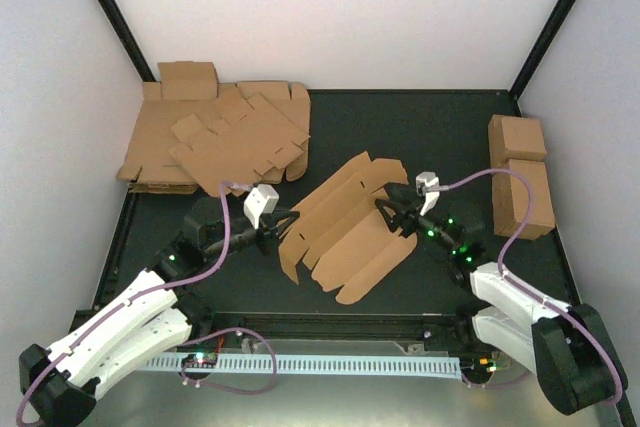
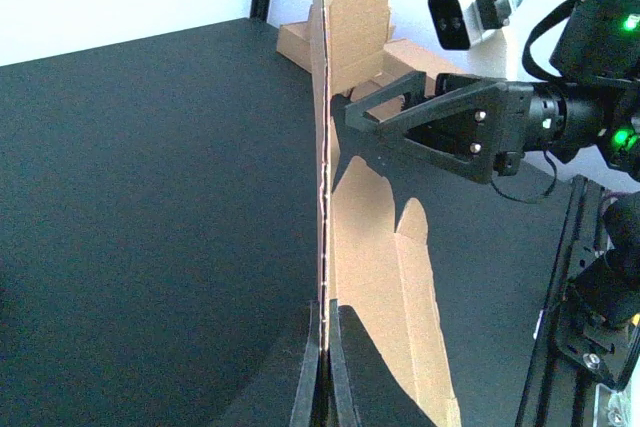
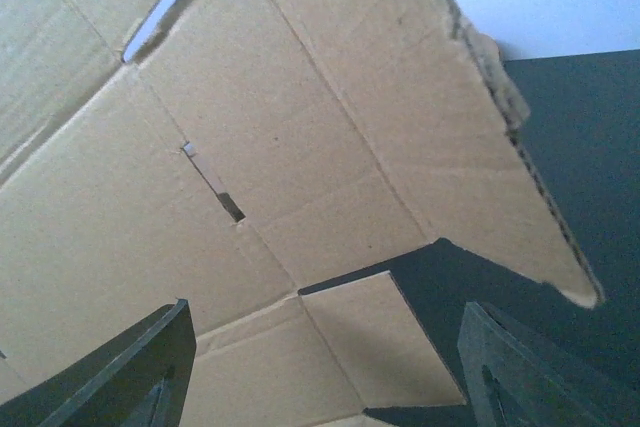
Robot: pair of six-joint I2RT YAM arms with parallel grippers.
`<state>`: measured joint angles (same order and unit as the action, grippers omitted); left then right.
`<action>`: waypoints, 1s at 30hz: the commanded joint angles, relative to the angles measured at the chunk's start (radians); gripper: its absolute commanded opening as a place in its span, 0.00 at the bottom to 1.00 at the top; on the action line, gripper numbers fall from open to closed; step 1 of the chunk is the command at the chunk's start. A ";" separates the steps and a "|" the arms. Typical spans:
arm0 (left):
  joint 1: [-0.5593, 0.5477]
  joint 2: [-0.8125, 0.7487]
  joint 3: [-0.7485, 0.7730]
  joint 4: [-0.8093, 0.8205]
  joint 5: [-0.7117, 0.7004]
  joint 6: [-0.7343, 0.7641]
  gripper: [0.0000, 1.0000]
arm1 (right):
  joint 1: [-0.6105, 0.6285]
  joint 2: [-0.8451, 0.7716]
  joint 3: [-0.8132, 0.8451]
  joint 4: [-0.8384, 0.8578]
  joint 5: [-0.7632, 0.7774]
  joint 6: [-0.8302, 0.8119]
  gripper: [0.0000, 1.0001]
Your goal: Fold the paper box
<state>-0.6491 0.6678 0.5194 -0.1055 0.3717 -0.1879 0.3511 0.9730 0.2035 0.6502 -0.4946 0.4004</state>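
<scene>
paper box: plain brown die-cut card, not folded shut, near the centre of the black table; long creased panels with rounded tabs, several flaps standing up.
left gripper: at the box's 9 o'clock edge, fingers clenched on a thin upright flap.
right gripper: at the box's 2 o'clock edge, fingers spread wide at the card's edge; whether they touch it, I cannot tell.
card heap: at 10 o'clock from the box.
</scene>
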 commanded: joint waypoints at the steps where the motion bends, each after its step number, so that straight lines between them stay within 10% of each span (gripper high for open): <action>1: 0.008 -0.003 0.048 -0.004 0.033 0.002 0.02 | -0.006 0.046 0.047 -0.037 -0.016 -0.080 0.76; 11: 0.011 0.001 0.077 -0.029 0.097 0.005 0.02 | -0.004 0.157 0.116 -0.020 -0.110 -0.116 0.75; 30: 0.014 0.047 0.085 -0.027 -0.033 0.051 0.02 | 0.093 0.150 0.083 -0.098 -0.060 -0.143 0.43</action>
<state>-0.6426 0.6968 0.5549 -0.1429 0.3565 -0.1600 0.4313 1.0843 0.2985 0.5316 -0.5945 0.2638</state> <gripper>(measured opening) 0.024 0.458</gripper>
